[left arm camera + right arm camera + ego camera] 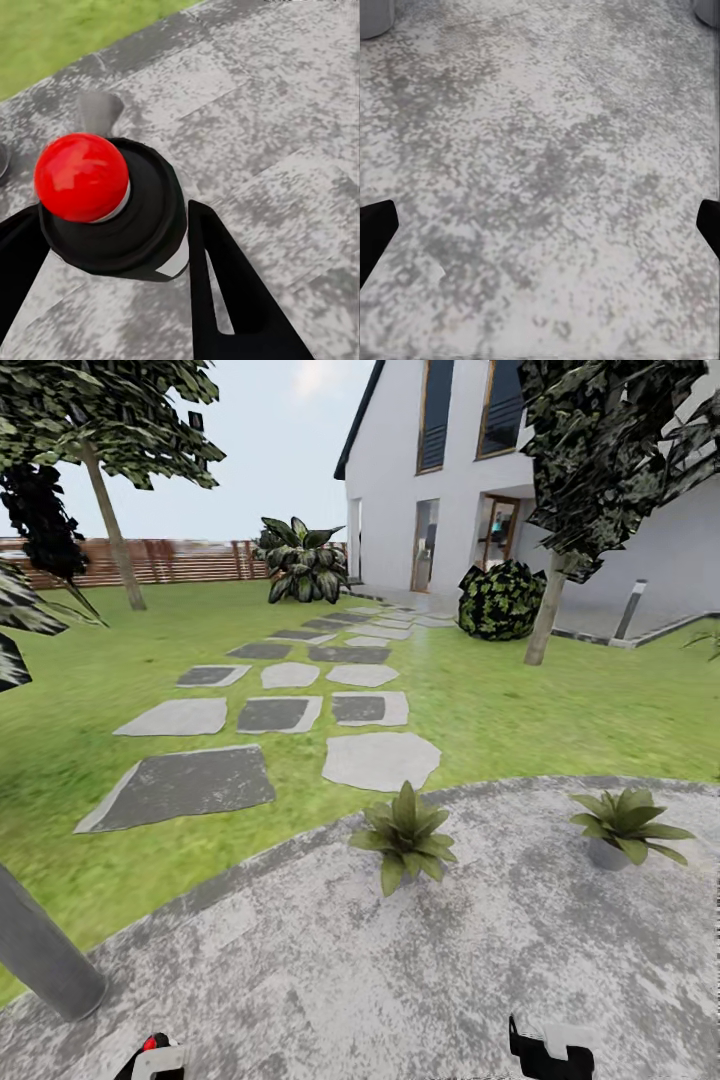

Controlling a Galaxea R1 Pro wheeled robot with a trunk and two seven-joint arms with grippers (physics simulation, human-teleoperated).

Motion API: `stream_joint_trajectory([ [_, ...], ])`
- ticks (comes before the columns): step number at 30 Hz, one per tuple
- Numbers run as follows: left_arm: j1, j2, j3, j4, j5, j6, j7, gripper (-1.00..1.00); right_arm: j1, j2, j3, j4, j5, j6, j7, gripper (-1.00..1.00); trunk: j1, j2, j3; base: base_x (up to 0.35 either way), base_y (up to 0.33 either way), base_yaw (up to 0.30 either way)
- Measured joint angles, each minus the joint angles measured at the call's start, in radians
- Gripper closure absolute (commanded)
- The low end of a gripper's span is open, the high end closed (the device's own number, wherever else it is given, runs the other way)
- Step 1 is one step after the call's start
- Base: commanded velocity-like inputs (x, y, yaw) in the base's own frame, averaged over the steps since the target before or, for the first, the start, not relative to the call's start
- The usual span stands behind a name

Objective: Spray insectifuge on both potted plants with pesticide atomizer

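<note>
Pesticide atomizer [112, 217] clamped in left gripper [112, 262], low at robot's left; red ball top.

Head view: two potted plants on patio [300, 980], near plant [405, 838] centre, far plant [625, 827] right. Both well ahead; spraying from here likely falls short.

Left wrist view: fingers [225, 292] pinch black body. Risk: nozzle direction unclear, mist may miss leaves.

Right wrist view: right gripper [540, 232] spread wide, empty, over paving.

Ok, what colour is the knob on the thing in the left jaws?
Bright red knob on a black top; clearest in the left wrist view.
</note>
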Motion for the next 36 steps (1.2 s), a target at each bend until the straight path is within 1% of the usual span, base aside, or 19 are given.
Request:
stream_joint_trajectory([
  [11,0.0,0.0,0.0,0.0,0.0,0.0,0.0,1.0,0.0,0.0,-0.001,-0.001,0.0,0.0,0.0,-1.0,0.0,0.0,0.0,0.008,0.333,-0.262],
  [19,0.0,-0.001,0.0,0.0,0.0,0.0,0.0,1.0,0.0,-0.002,0.0,0.0,0.002,0.0,0.003,-1.0,0.0,0.0,0.0,0.174,0.291,-0.04],
  [27,0.0,-0.002,0.0,0.0,-0.001,0.0,0.0,1.0,0.0,-0.001,0.0,-0.001,0.003,0.0,0.003,-1.0,0.0,0.0,0.0,0.258,0.034,0.0],
  [36,0.0,-0.002,0.0,0.0,-0.001,0.0,0.0,1.0,0.0,0.002,0.0,-0.001,0.003,0.0,0.002,-1.0,0.0,0.0,0.0,0.018,0.0,-0.031],
])
